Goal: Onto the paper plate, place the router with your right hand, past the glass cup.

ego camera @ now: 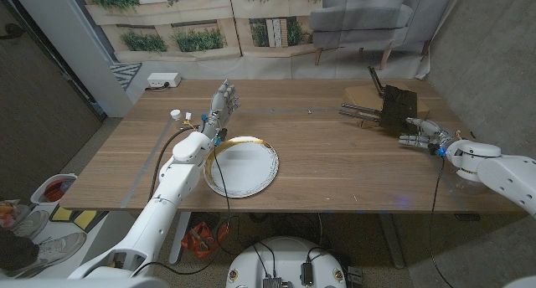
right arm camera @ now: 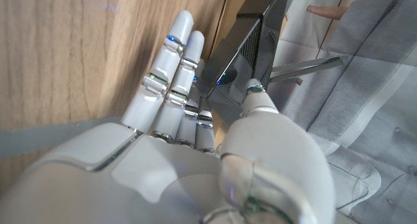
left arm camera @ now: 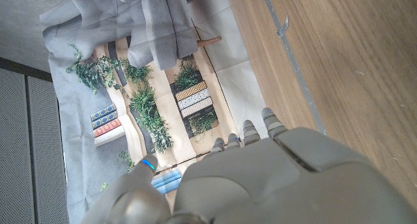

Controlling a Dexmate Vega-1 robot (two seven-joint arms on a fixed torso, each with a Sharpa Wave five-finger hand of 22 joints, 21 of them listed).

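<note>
The black boxy router with thin antennas (ego camera: 392,109) sits on a cardboard box on the wooden counter (ego camera: 335,162) at about 2 o'clock, far from the plate. The round white paper plate with a gold rim (ego camera: 241,166) lies at about 8 o'clock on the counter, and nothing is on it. I cannot pick out a glass cup here.

This looks like the reaching step. The right hand (ego camera: 421,134) is just beside the router, on its near right side. Its fingers are straight and close together, and it holds nothing. In the right wrist view, the right hand's fingers (right arm camera: 171,66) point at the router's dark, slotted side (right arm camera: 251,45), and the thumb is very close to it. I cannot tell if the thumb touches it yet.

The left hand (ego camera: 221,102) is held level above the counter at about 11 o'clock, past the plate, with its fingers spread and nothing in it. It is well apart from the router.

Next, I think the right hand has to close around the router's body and get a firm hold, not on the thin antennas. Then it has to lift the router and carry it a long way across the counter toward 8 o'clock, and set it down on the plate. The antennas stick out, so they might bump things on the way.
</note>
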